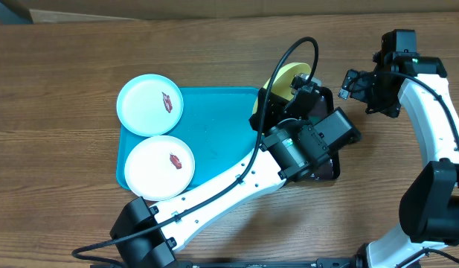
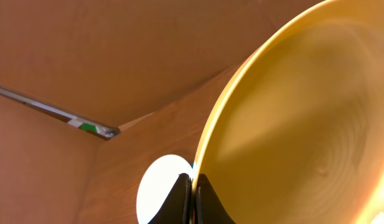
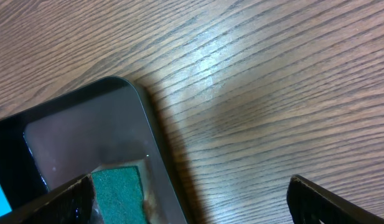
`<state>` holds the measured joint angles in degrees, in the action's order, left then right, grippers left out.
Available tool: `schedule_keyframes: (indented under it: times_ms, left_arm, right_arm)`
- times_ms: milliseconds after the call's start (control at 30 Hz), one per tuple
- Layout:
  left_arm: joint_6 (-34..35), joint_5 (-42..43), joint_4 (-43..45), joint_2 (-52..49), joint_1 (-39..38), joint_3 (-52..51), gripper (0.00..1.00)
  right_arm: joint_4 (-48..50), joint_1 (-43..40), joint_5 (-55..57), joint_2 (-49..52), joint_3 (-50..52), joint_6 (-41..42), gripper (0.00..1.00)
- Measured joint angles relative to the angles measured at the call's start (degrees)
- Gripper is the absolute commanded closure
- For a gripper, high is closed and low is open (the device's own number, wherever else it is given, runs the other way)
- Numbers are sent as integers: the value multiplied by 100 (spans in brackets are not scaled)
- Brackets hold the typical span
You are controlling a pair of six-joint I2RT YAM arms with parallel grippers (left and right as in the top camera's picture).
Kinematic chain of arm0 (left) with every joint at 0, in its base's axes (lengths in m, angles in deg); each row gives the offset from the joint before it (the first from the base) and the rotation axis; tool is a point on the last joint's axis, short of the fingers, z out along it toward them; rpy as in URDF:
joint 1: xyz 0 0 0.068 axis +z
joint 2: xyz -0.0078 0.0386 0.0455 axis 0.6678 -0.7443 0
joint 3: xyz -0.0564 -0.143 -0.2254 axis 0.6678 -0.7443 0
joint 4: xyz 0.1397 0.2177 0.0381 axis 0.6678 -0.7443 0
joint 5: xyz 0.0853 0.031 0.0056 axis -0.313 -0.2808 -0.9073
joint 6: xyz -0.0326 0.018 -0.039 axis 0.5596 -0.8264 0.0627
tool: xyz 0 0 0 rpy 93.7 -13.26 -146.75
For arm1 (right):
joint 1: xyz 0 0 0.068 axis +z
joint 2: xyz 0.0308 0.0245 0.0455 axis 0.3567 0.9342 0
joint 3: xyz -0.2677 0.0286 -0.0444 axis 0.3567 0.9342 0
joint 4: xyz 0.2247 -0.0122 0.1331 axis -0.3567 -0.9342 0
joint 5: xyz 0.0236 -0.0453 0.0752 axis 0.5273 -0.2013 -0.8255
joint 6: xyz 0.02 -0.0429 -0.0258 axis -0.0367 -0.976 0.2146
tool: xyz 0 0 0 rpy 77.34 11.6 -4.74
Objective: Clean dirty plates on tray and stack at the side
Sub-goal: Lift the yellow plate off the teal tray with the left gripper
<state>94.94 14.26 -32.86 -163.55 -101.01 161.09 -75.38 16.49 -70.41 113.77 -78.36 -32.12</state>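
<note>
At the left end of the turquoise tray (image 1: 214,126) lie the pale blue plate (image 1: 149,104), overlapping the far rim, and the white plate (image 1: 159,167) just beside it, each with a small red-brown bit. Right of them the left gripper (image 2: 193,186) is pinched tight on the rim of the yellow plate (image 1: 287,77), held tilted above what looks like the black tray (image 3: 86,130). Furthest right, the right gripper (image 3: 190,186) hangs over the worktop (image 3: 272,93) with jaws spread wide, holding nothing, by the black tray's corner and green sponge (image 3: 117,193).

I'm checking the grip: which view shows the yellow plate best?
Left wrist: the yellow plate fills the right half of the frame, its rim pinched in the shut left claw. Overhead shows only a sliver behind the left arm. Right wrist shows none of it.
</note>
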Motion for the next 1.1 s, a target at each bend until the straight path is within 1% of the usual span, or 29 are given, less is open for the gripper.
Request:
schedule_keyframes:
  times_ms: [567,700,767,867,900,1100]
  left_arm:
    - [0,48,337,0,-9,0,96]
    - [-68,216,413,0,-7,0,96]
    - [-208,48,426,0,-15,0,96]
    - [-232,-560,614,0,24,0,96]
    - [-234,-619,645,0,46,9,96]
    - [-256,-238,439,0,46,13,96]
  right_arm:
    - [-4,0,0,0,0,2,0]
    - [-4,0,-2,0,0,0,0]
    - [-2,0,0,0,0,2,0]
    - [-2,0,0,0,0,0,0]
    - [-4,0,-2,0,0,-2,0]
    - [-2,0,0,0,0,-2,0]
